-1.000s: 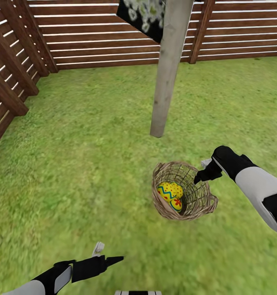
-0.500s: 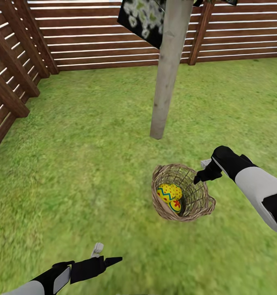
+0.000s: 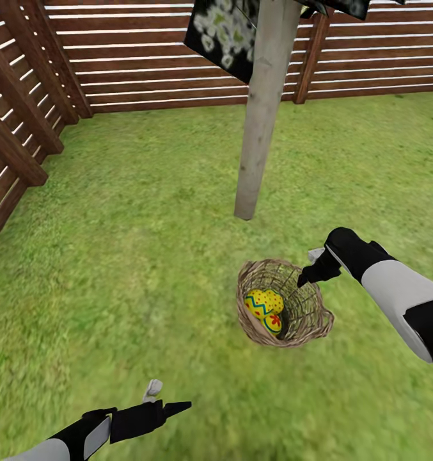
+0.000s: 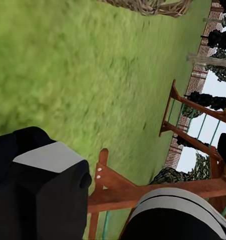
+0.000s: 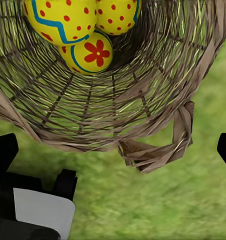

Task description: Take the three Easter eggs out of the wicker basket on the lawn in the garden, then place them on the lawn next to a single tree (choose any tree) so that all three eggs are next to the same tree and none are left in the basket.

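The wicker basket [image 3: 304, 314] sits on the lawn [image 3: 126, 256], a short way in front of the tree's pale trunk [image 3: 261, 115]. Three yellow Easter eggs lie together inside it: one with a blue zigzag [image 5: 60, 20], one with red spots [image 5: 115, 15], and one with a red flower [image 5: 90, 52]. My right gripper [image 3: 311, 267] hovers open just above the basket's far right rim [image 5: 143, 150], with its fingertips [image 5: 2, 150] spread wide on either side of the rim. Low over the grass at the near left, my left gripper [image 3: 165, 397] is open and holds nothing.
A brown slatted fence [image 3: 146, 57] runs along the back and left. Dark foliage with pale leaves [image 3: 222, 29] hangs by the trunk. The left wrist view takes in a wooden play tower [image 4: 188, 120] and the basket's edge [image 4: 148, 5]. Open grass surrounds the trunk's base.
The whole head view has shifted slightly, so the camera moved. My right gripper has edged a little closer over the basket's rim. The left arm has stayed put.
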`<state>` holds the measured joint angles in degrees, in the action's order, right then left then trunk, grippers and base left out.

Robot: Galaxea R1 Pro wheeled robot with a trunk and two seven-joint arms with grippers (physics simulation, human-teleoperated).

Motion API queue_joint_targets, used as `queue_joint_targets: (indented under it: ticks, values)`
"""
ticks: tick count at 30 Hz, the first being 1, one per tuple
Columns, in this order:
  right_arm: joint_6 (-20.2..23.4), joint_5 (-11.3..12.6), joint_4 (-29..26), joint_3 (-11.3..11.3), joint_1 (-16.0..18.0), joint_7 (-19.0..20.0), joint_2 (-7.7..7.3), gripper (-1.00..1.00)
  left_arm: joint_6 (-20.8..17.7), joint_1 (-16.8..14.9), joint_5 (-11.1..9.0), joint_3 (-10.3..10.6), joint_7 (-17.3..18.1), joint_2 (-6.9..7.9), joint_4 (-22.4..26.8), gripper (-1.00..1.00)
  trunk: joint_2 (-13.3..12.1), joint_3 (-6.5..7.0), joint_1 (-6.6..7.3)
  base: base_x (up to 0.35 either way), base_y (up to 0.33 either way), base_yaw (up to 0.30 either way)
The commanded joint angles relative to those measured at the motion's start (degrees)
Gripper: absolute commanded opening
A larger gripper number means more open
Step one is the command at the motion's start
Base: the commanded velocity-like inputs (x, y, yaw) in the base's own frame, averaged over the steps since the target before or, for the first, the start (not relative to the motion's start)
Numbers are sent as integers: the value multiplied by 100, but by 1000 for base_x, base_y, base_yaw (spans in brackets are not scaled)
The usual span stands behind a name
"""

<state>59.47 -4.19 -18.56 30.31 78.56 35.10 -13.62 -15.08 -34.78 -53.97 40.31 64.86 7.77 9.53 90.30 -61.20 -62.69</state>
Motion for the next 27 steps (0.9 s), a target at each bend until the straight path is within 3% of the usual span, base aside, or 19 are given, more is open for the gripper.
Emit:
queue_joint_targets:
  ticks: [1, 10, 27]
  values:
    - [11, -48, -11, 19, 3, 51, 6, 100, -61, -2, -54, 38, 11, 2, 5, 100, -40, 15, 23, 0, 0, 0]
    - [18, -47, 15, 7, 3, 53, 195, 100, -58, -2, -57, 38, 9, 1, 5, 100, -401, 177, 220, 0, 0, 0]
    - [12, -47, 452, 2, 1, 52, 549, 100, -57, -2, -60, 29, 9, 17, -2, 100, -401, 177, 220, 0, 0, 0]
